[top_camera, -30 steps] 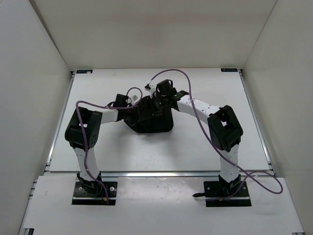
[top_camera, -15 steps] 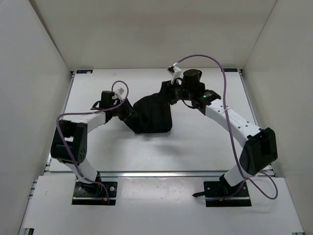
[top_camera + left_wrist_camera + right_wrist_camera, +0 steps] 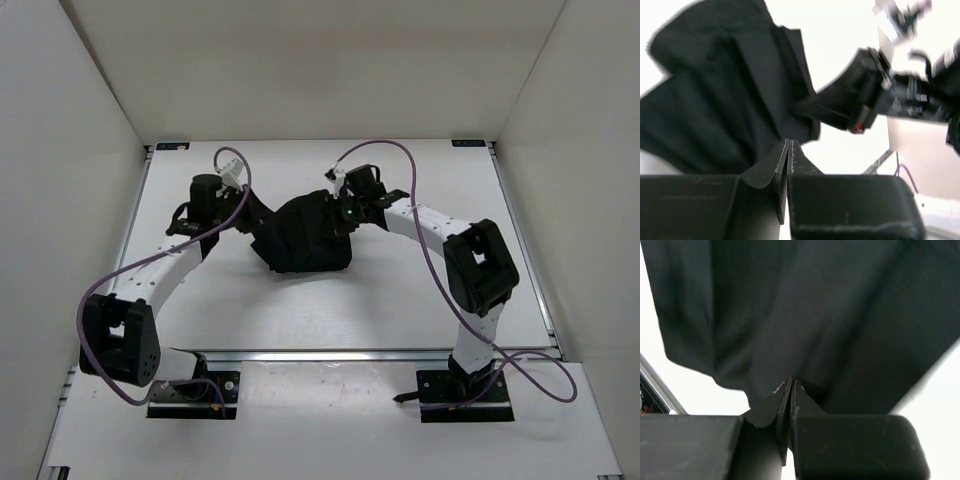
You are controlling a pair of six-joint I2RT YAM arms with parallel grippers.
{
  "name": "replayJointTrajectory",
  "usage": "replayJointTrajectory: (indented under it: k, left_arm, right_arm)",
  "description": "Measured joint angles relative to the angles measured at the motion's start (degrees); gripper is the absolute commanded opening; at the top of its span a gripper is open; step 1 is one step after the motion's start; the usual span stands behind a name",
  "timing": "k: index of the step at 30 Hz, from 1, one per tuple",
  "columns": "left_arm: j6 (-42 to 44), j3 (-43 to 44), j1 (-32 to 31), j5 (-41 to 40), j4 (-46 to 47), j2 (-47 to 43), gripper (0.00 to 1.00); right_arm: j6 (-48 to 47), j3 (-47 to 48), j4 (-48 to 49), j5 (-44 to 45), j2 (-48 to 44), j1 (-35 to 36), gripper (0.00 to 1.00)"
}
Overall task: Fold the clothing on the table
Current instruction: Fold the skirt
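Note:
The black clothing [image 3: 305,238] lies bunched in a heap on the middle of the white table [image 3: 410,295]. My left gripper [image 3: 256,222] is at the heap's left edge. In the left wrist view its jaws [image 3: 788,144] are pressed together at the hem of the clothing [image 3: 715,100], pinching it. My right gripper [image 3: 338,213] is at the heap's upper right edge. In the right wrist view its jaws [image 3: 791,382] are shut on the edge of the clothing [image 3: 815,315], which fans out from the tips. The right arm's wrist [image 3: 865,95] shows across the cloth in the left wrist view.
White walls enclose the table on the left, back and right. A metal rail [image 3: 330,353] runs along the front edge. Purple cables [image 3: 400,160] loop above both arms. Bare table surface surrounds the heap.
Both grippers have closed. The right gripper shifted slightly right at the heap's upper right edge. The left gripper shifted up along the left edge. The heap barely moved.

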Motion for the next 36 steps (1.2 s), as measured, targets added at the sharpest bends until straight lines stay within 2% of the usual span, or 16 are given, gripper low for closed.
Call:
replayJointTrajectory:
  k: [3,11,16,18,19,20,21,22,23,24,25,26,29,31,34,36]
  left_arm:
    - [-0.9,-1.6,-3.6,-0.3,1.4,0.1,0.13]
    - [-1.2,-6.9,-8.7,-7.6,4.0,8.2,0.0]
    - [-0.5,-11.5,-8.4,-12.5,1.7,12.4,0.03]
    - [0.5,-11.1,-7.3,-13.0,1.1,13.5,0.09]
    - [1.0,-10.8,-6.8,-13.0,0.7,13.7,0.11]
    - [1.6,-10.0,-6.1,-12.7,0.1,13.9,0.2]
    - [2.2,-8.9,-5.3,-12.4,-0.5,14.1,0.37]
    - [3.1,-7.8,-4.6,-12.1,-1.1,14.1,0.47]
    - [3.5,-6.0,-4.0,-11.6,-2.3,14.1,0.66]
    - [4.6,-4.3,-3.6,-11.4,-3.1,14.1,0.8]
    - [5.2,-2.0,-3.0,-11.0,-4.5,14.1,0.89]
    - [5.9,0.4,-2.6,-10.7,-5.6,14.1,0.99]
    - [8.6,7.6,-2.0,-11.7,-10.4,13.1,0.98]
    - [11.5,13.0,-2.6,-16.4,-15.8,11.8,0.98]
    - [15.3,16.7,-4.1,-24.2,-20.5,7.9,0.99]
    - [17.3,15.6,-4.2,-27.5,-22.9,3.5,0.99]
  right_arm:
    - [-0.1,3.5,-0.1,0.1,2.2,0.9,0.01]
    - [-0.3,1.5,1.6,0.3,2.1,-4.5,0.0]
    - [-0.5,-1.7,1.7,1.0,2.1,-8.7,0.0]
    - [-0.5,-2.4,1.4,0.8,2.1,-9.3,0.0]
    - [-0.5,-2.4,1.2,0.6,2.2,-9.5,0.04]
    - [-0.5,-2.4,1.2,0.2,2.2,-9.7,0.09]
    - [-0.5,-2.2,1.1,-0.5,2.1,-10.0,0.21]
    - [-0.3,-1.6,0.4,-1.2,2.1,-10.1,0.34]
    - [-0.2,-1.0,-0.3,-1.8,2.1,-10.3,0.37]
    - [-0.3,0.1,-1.5,-2.3,2.1,-10.5,0.42]
    - [-0.4,2.0,-3.1,-2.8,2.1,-10.8,0.49]
    - [-0.4,3.9,-4.8,-3.1,2.1,-11.3,0.51]
    - [-1.1,11.6,-10.6,-2.7,1.8,-13.3,0.52]
    - [-2.0,16.2,-14.4,-0.7,0.9,-15.0,0.55]
    - [-3.7,15.8,-17.1,2.6,-3.0,-16.9,0.55]
    - [-4.3,11.3,-17.0,5.1,-7.3,-17.9,0.6]
